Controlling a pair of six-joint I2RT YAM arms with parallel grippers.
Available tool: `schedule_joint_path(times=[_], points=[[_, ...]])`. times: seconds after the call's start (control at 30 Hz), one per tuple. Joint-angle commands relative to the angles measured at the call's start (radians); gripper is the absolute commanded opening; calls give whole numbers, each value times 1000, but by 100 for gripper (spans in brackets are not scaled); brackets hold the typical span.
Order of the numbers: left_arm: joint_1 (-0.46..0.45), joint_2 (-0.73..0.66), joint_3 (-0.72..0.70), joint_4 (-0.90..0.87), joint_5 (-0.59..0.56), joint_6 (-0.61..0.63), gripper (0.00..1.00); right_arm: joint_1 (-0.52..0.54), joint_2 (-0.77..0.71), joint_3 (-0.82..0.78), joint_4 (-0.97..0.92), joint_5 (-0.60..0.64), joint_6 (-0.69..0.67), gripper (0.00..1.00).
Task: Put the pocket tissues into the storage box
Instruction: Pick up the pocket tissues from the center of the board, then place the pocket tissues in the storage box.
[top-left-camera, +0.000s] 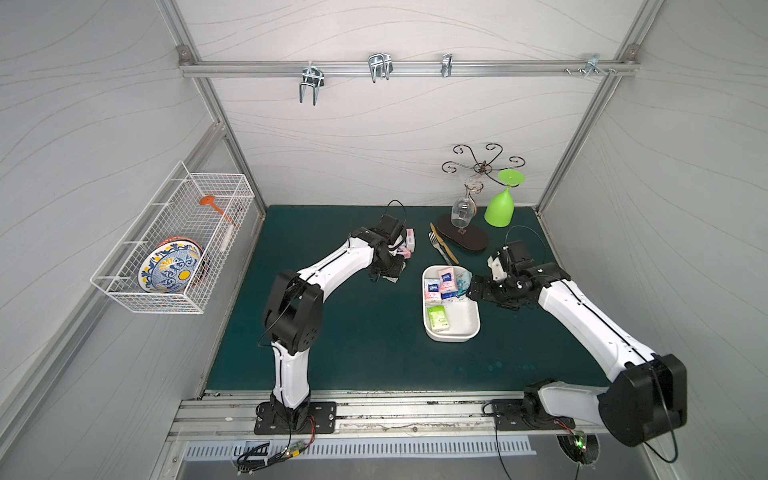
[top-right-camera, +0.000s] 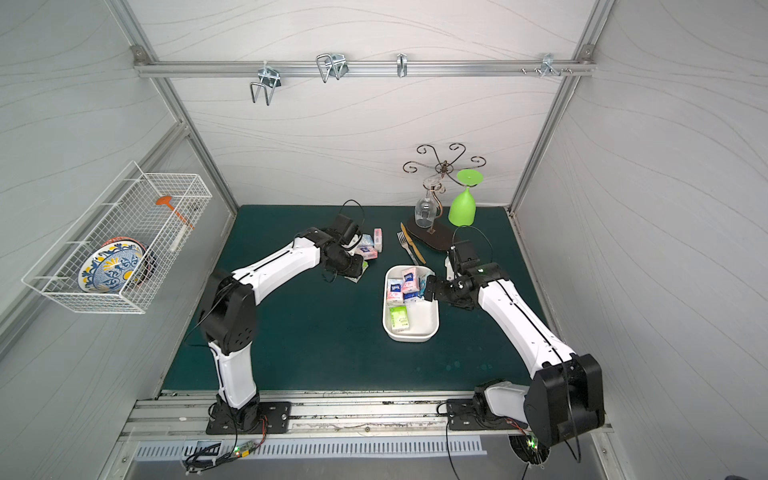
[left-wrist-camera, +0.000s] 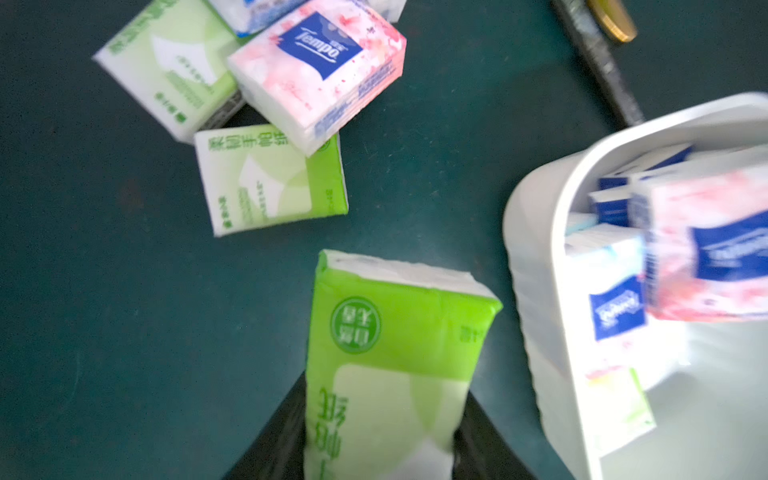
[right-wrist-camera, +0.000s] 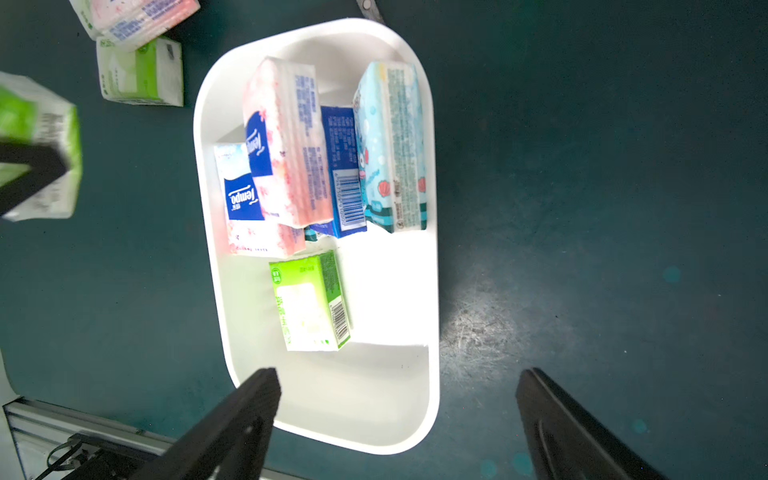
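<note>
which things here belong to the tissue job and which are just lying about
Job: loose pink and light green soft tissue packs; light green pack in left claw; shallow white plastic storage box.
Lying about: metal fork, gold knife, clear wine glass, green plastic goblet, wire glass stand, white wire basket.

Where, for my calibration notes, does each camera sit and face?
Top views: high in front, facing down toward the back wall; left arm, right arm show whole.
Left wrist: on its arm, looks past left claw, shut on green pack, at loose packs.
Right wrist: on its arm, looks past open right claw into storage box.
Shared: both wrist views show that box and pack.
</note>
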Motion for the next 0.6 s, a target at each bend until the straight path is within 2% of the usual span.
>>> schedule_joint_path(times=[0.0,0.27,0.4,0.57], points=[[-62,-89,-72,-25,19,-232,46,-7,-35,-27,41,-32,36,95],[-261,-192,-197,74,-12,-538,45,-7,-98,-30,46,-58,75,95],[-326,-146,-166,86,-24,-589,45,-7,-135,-15,27,-49,79,95],[-356,-69,-68,47,-31,-579,45,-7,-148,-4,6,-37,68,95]])
